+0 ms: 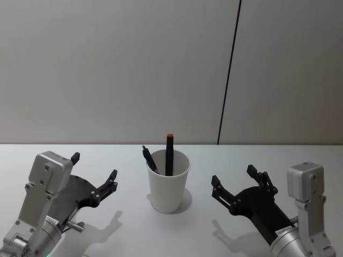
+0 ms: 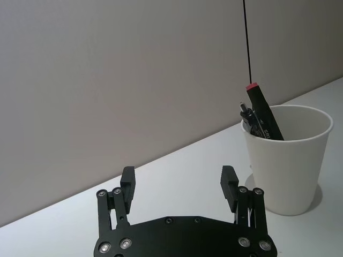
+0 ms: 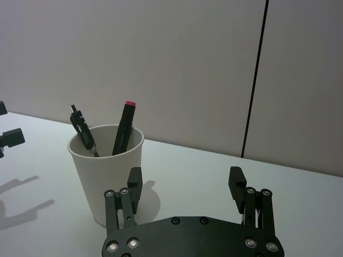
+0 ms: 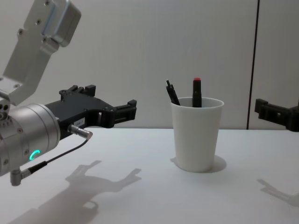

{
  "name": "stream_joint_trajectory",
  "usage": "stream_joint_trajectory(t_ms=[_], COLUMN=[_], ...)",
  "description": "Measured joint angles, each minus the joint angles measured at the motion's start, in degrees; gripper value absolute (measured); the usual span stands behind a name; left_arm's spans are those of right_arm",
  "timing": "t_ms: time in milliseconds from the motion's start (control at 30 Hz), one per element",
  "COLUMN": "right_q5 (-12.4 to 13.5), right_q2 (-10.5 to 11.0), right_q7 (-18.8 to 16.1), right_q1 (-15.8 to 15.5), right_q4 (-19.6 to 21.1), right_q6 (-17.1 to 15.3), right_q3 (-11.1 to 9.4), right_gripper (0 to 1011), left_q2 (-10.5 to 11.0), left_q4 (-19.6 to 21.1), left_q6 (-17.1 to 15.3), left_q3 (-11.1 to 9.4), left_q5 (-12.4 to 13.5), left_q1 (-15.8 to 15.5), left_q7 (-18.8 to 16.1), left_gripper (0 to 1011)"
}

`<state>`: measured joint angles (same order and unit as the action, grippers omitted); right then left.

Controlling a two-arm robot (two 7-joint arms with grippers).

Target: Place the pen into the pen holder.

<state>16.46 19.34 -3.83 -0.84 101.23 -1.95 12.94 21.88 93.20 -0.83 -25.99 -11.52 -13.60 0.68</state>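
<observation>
Both my left jaws (image 1: 95, 177) and right jaws (image 1: 234, 180) hang wide and empty over the bench (image 1: 128, 230). Between them stands the pen holder (image 1: 169, 184), with the pen (image 1: 169, 154) and a black pen (image 1: 149, 159) upright inside. Placement looks done; I judge only withdrawal remains.

The head view looks forward and down on the pen holder (image 1: 169, 182), the chest view sees it low from the side, and each wrist view looks past its own gripper from near; all four share the holder and the far wall (image 1: 118, 64).
</observation>
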Motion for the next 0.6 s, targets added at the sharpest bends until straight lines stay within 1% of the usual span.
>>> stream_joint_trajectory(t_ms=[600], right_q5=[0.0], right_q2=[0.0], right_q7=[0.0], right_q1=[0.0], right_q4=[0.0], right_q6=[0.0], right_q3=[0.0], right_gripper=[1001], left_q2=[0.01], left_q4=[0.01], left_q6=[-0.01], left_q3=[-0.03], left_q5=[0.04], left_q1=[0.01], left_q7=[-0.06], left_gripper=[1002])
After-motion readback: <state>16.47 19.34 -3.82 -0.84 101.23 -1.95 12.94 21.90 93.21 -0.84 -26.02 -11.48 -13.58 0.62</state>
